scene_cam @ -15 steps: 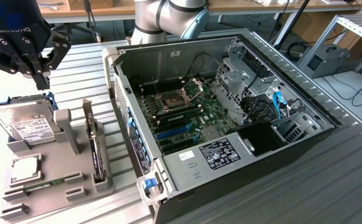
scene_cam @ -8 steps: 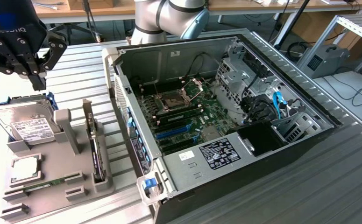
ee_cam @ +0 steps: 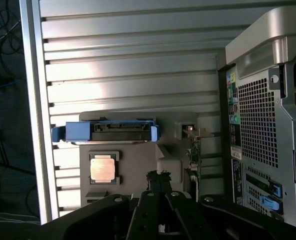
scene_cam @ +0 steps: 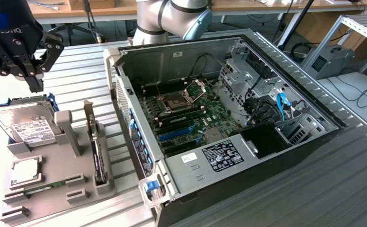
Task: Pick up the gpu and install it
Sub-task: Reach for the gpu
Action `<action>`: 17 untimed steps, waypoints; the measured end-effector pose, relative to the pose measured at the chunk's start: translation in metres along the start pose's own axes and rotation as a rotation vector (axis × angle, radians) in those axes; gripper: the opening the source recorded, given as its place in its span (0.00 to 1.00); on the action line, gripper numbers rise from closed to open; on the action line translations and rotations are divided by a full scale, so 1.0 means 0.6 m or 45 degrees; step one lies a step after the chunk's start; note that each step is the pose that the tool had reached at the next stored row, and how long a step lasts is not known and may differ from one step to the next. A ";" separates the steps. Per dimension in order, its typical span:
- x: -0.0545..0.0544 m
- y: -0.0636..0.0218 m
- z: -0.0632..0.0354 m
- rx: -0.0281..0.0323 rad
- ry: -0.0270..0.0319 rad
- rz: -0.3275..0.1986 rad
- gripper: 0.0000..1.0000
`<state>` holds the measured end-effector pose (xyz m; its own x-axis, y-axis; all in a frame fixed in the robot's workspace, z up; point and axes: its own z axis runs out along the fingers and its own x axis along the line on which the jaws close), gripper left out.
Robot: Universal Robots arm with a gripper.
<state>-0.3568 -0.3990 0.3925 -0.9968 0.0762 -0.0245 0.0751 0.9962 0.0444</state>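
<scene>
"Robotiq" lettering, partly readable, on pincer (scene_cam: 35, 81) body.

Arm (scene_cam: 164, 14): silver-grey tubular body with rounded cylindrical joints; one joint cap is a darker blue-grey. Gripper (scene_cam: 35, 81): matte black housing with pale lettering across its face and a blue tint on the upper part, plus black linkage bars dotted with small bright screw heads. In the wrist view, the same black links carry round silver fasteners at their pivots, and the fingers (ee_cam: 153, 182) narrow to slim dark tips.
</scene>
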 end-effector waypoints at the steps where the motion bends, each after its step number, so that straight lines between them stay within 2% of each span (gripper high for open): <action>1: 0.001 0.000 0.000 0.0001 0.0000 0.000 0.11; 17: 0.021 -0.002 0.000 0.0001 0.0000 0.000 0.11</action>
<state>-0.3692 -0.3989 0.3924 -0.9968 0.0762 -0.0245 0.0751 0.9962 0.0443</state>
